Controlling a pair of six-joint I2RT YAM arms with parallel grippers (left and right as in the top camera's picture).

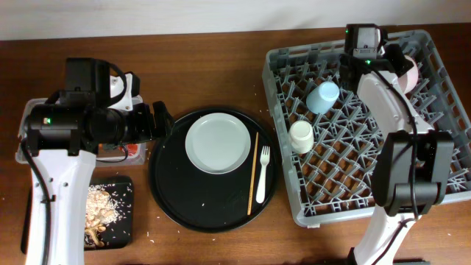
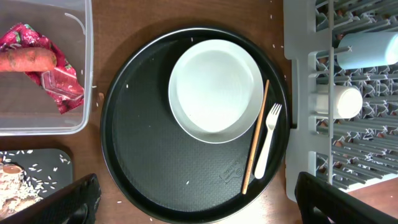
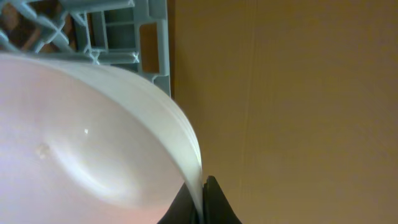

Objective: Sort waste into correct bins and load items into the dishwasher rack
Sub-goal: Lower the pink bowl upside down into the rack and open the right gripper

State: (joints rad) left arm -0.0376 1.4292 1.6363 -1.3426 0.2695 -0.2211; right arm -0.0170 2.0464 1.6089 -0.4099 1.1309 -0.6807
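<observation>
pinkish-white bowl (image 3: 81, 143) fills the lower left of my right wrist feed. its thin rim is pinched between the dark tips of the right gripper (image 3: 201, 198), the jaws closed down to the rim's thickness. overhead, the bowl sits at the far right corner of the dishwasher rack (image 1: 449, 103), mostly hidden behind the arm; i cannot tell whether it rests on the pegs. the light-blue cup (image 1: 322, 96) is set among the pegs in the rack's far left part. the cream cup (image 1: 300, 136) is near it, close to the rack's left wall, the two apart.

left of the rack, the round black tray (image 1: 184, 191) carries the pale plate (image 1: 217, 143) in its far half. the wooden chopstick (image 1: 253, 173) and white fork (image 1: 261, 171) lie side by side by the tray's right rim, the chopstick between plate and fork. the left gripper (image 1: 161, 121) hovers at the tray's left rim, jaws spread wide and holding nothing. its fingers (image 2: 71, 202) frame the bottom corners of my left wrist view.

further left, the clear tub (image 2: 87, 62) holds the carrot (image 2: 28, 60) lying on the red wrapper (image 2: 59, 84). beside it, toward the arm bases, the shallow black tray (image 2: 50, 158) holds brownish food scraps (image 2: 12, 186) and pale grains. everything stands on a wooden table (image 1: 221, 44).
</observation>
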